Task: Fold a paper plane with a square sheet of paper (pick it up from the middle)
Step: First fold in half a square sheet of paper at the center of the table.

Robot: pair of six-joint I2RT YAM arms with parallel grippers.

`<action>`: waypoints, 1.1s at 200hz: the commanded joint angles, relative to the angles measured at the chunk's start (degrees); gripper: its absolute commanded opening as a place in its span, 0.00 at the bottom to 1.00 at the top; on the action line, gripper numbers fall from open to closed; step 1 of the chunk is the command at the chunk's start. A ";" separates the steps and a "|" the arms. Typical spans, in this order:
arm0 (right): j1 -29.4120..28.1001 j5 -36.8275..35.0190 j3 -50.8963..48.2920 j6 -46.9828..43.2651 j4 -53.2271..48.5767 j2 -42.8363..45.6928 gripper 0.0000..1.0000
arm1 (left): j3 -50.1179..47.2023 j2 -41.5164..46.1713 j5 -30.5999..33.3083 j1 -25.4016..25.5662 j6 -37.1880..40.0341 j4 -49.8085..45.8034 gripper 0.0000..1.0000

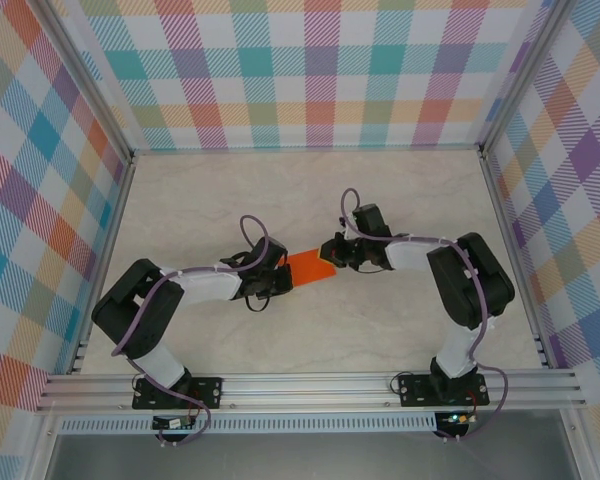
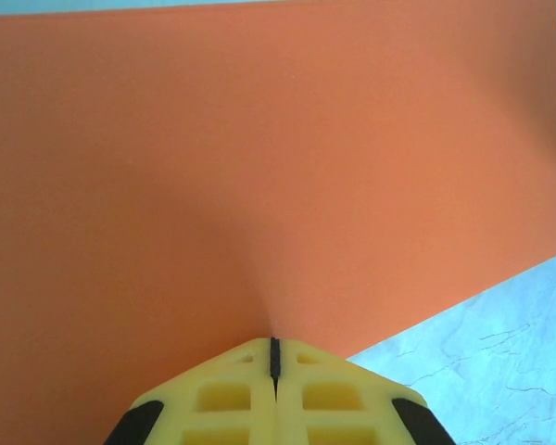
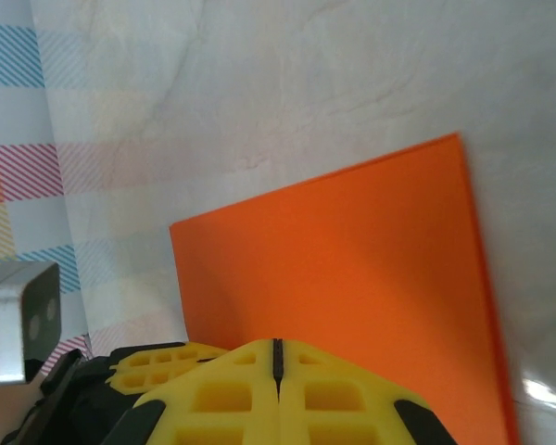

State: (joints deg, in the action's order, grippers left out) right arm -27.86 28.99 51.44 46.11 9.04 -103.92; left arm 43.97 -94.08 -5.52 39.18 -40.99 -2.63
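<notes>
Orange paper fills my left wrist view. The left gripper [image 2: 275, 348] has its yellow fingers [image 2: 232, 394] pressed together, on or just over the flat sheet [image 2: 259, 158], and a soft shadow rises from the tips. My right gripper [image 3: 277, 348] is closed over the sheet too. From above, the sheet spans between both claws mid-table, left claw at its 8 o'clock, right at 2 o'clock. Beyond lies the pale marbled table [image 1: 280, 190], then checked walls [image 1: 310, 70].

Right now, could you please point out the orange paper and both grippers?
orange paper [image 1: 310, 267], top view, bare middle strip.
left gripper [image 2: 274, 349], left wrist view, closed fingertip seam.
right gripper [image 3: 276, 349], right wrist view, closed fingertip seam.
</notes>
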 commanded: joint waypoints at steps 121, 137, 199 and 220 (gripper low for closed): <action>-1.67 -1.26 -2.22 4.16 0.72 -4.09 0.00 | -3.55 -4.39 1.99 2.11 -20.72 21.65 0.00; -1.70 -1.54 -2.22 4.21 0.48 -4.19 0.00 | -4.12 -5.02 2.67 2.30 -21.62 23.12 0.00; -1.69 -2.88 -2.22 3.81 -2.19 -4.93 0.00 | -9.14 -5.66 4.40 2.55 -25.02 27.41 0.00; -1.67 -3.51 -2.39 3.81 -2.94 -5.07 0.00 | -11.47 -5.15 5.69 2.59 -25.60 28.10 0.00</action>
State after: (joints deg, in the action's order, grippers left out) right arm -29.26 27.46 49.69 49.76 9.39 -107.31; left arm 36.10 -98.78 -2.68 40.86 -64.79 25.96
